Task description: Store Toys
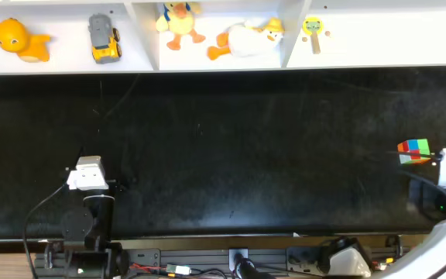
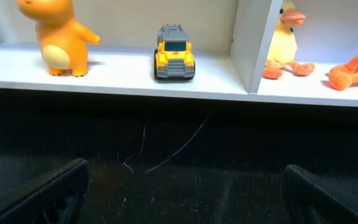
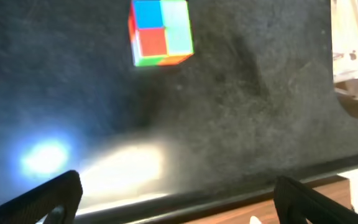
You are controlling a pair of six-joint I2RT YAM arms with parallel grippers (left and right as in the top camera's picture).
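The cube [image 3: 160, 32] lies on the bench [image 1: 223, 155] just ahead of the right pincer [image 3: 178, 180], whose jaws stand wide apart and empty, probably lined up to take it. The left pincer [image 2: 186, 165], likewise wide open and empty, faces the shelf [image 2: 135, 78]. There an orange toy [image 2: 61, 37] and a truck [image 2: 174, 53] share one compartment, with a yellow duck [image 1: 179, 23] and a white duck [image 1: 246, 39] in the next.

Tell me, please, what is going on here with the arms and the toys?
An orange figure, a yellow truck, a yellow plush duck, a white plush duck and a toy on a stick already sit on the white shelf. One colourful cube lies on the black table, just ahead of the right gripper, whose open fingers do not touch it. The left gripper, open and empty, faces the shelf.
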